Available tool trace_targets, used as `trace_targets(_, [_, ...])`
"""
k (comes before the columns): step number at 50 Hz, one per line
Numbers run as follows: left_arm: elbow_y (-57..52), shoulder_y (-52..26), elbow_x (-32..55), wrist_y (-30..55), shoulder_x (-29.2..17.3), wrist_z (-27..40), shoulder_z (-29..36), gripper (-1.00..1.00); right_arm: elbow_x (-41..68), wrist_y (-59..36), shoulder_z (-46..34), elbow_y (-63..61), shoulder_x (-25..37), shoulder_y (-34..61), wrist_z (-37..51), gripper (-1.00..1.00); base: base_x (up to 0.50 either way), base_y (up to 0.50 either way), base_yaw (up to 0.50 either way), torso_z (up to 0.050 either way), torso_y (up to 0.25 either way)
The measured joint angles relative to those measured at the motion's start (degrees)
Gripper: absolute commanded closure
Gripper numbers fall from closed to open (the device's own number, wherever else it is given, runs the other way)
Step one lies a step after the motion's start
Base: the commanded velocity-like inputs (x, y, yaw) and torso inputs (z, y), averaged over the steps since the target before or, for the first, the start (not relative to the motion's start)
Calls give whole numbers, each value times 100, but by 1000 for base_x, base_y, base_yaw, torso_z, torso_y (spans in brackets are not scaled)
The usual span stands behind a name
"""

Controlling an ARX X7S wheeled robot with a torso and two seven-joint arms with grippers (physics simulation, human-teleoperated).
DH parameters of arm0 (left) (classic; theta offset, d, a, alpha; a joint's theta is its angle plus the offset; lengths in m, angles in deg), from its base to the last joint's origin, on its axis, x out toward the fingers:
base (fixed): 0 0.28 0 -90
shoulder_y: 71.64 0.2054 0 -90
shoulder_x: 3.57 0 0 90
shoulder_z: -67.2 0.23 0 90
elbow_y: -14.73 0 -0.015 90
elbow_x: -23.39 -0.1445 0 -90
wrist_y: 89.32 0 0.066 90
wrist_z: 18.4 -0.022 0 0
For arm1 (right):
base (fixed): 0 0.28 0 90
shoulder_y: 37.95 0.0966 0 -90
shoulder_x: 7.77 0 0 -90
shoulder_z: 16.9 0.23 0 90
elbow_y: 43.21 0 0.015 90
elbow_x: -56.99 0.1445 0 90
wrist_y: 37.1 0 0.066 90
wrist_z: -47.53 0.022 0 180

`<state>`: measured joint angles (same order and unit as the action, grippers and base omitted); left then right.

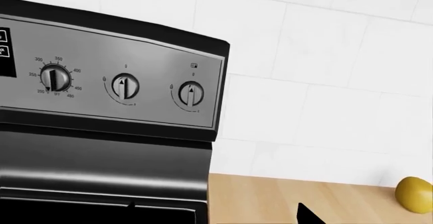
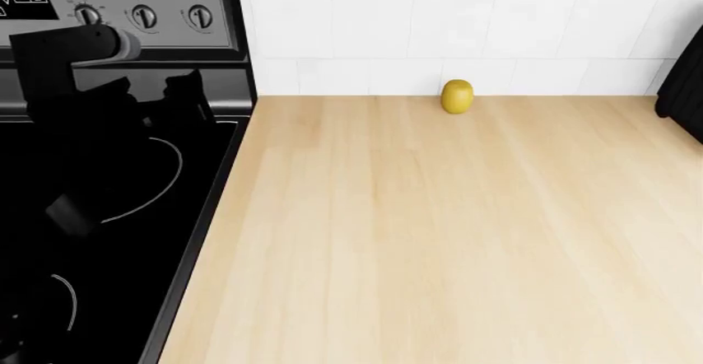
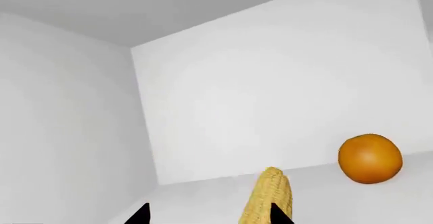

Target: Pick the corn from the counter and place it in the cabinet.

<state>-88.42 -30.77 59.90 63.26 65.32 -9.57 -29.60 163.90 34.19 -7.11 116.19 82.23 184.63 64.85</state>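
The tabletop (image 2: pixel 462 232) is wide, with a yellow fruit (image 2: pixel 457 96) at its 12 o'clock edge. Inside the white cabinet (image 3: pixel 284 92), my right gripper (image 3: pixel 210 215) sits around the corn (image 3: pixel 269 196); an orange (image 3: pixel 369 158) lies at 2 o'clock. I cannot tell if it squeezes.

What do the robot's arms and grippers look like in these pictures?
The left arm is black and blocky, with a grey cylindrical joint near its top. No cables or markings show. Of the right gripper only two black pointed fingertips show. Of the left gripper, two black tips show.
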Motion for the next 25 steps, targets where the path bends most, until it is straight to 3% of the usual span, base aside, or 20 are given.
trace_targets(25, [21,17,57,-27,-12,25,12,-100,-453,-75,-1,-94,0,8,22,-100,0,0,0,0,0])
